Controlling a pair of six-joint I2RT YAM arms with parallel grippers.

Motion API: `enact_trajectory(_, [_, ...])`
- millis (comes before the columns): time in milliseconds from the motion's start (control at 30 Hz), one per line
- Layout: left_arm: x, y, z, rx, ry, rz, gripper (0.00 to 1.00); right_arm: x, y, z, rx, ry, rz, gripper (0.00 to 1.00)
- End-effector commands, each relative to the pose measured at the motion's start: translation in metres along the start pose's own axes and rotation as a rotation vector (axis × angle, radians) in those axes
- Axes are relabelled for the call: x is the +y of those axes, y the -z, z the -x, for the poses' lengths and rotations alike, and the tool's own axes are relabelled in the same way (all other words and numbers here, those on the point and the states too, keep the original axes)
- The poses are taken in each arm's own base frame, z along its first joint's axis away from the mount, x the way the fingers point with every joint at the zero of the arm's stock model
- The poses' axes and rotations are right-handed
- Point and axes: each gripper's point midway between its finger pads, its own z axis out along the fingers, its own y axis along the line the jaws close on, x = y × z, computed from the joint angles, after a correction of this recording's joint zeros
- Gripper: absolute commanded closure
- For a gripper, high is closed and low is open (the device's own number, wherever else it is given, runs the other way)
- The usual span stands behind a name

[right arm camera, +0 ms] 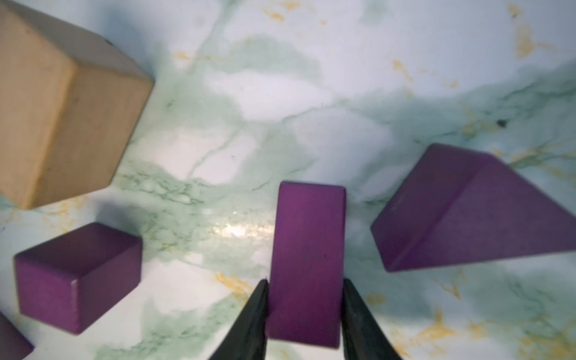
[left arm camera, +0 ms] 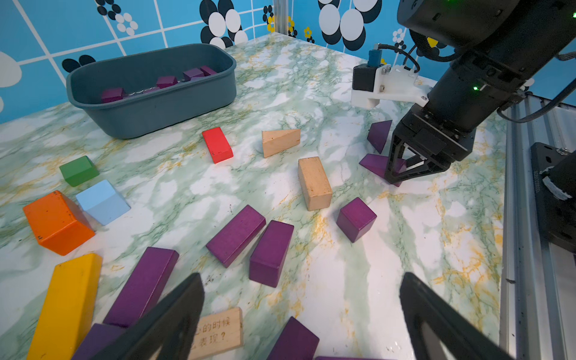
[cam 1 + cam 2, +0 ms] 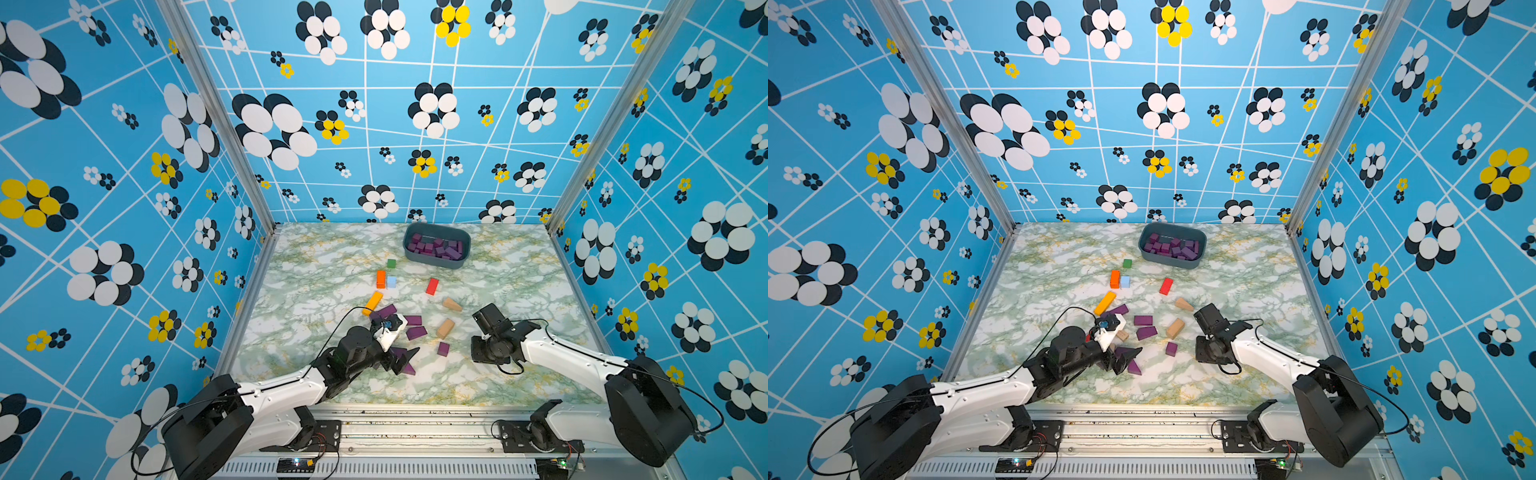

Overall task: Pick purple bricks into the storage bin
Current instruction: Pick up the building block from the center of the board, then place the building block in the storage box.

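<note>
**Right gripper** (image 1: 305,280): clenched. In the right wrist view, at lower centre of the frame, both fingers press the long sides of a purple brick (image 1: 307,237). The brick projects past the fingertips toward frame centre. Whether it is clear of the table (image 1: 280,93) cannot be told.

**Neighbours in that view:**
- A purple wedge (image 1: 467,212) lies just beside the held brick at frame right, not touching it.
- A purple cube (image 1: 78,274) sits at lower left.
- A tan block (image 1: 62,103) fills the upper left, well apart from the fingers.

**Left gripper** (image 2: 300,277): released. Its fingers stand spread wide along the bottom edge of the left wrist view.
- Between the fingers lie a lettered tan block (image 2: 218,330) and another purple brick (image 2: 293,339).
- Two purple bars (image 2: 235,235) lie close together just beyond the fingertips, near frame centre.
- The right gripper (image 2: 396,176) appears at frame right, tips down at the table.

**Storage bin** (image 3: 436,261) (image 3: 1173,261): in both top views it stands at upper centre of the table, near the back wall. It holds a heap of purple bricks (image 3: 436,247) and is well apart from both grippers.
</note>
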Motion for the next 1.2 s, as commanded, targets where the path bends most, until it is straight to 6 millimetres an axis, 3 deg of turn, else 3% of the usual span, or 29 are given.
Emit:
enact_trajectory(0, [0.006,0.0,-0.001,0.004,0.004,0.024,0.01,0.0,-0.004,0.005,-0.011,0.011,-0.022,0.65])
enact_trajectory(200, [0.007,0.0,-0.001,0.004,0.01,0.03,0.01,0.011,0.001,0.017,-0.044,0.017,0.016,0.75])
enact_trajectory(367, [0.013,-0.001,-0.002,0.008,0.02,0.049,0.0,0.034,0.017,0.046,-0.13,0.011,0.104,0.76])
enact_trajectory(567, [0.022,-0.002,-0.005,0.029,0.035,0.094,0.01,0.068,0.05,0.106,-0.264,0.067,0.162,0.76])
enact_trajectory(733, [0.026,-0.001,-0.005,0.028,0.049,0.108,0.01,0.083,0.068,0.172,-0.346,0.085,0.185,0.79])
enact_trajectory(933, [0.027,0.0,-0.005,0.026,0.058,0.106,0.0,0.099,0.061,0.253,-0.382,0.044,0.269,0.79])
enact_trajectory(1167, [0.03,0.001,-0.005,0.028,0.058,0.125,0.01,0.097,0.043,0.326,-0.426,-0.014,0.255,0.79])
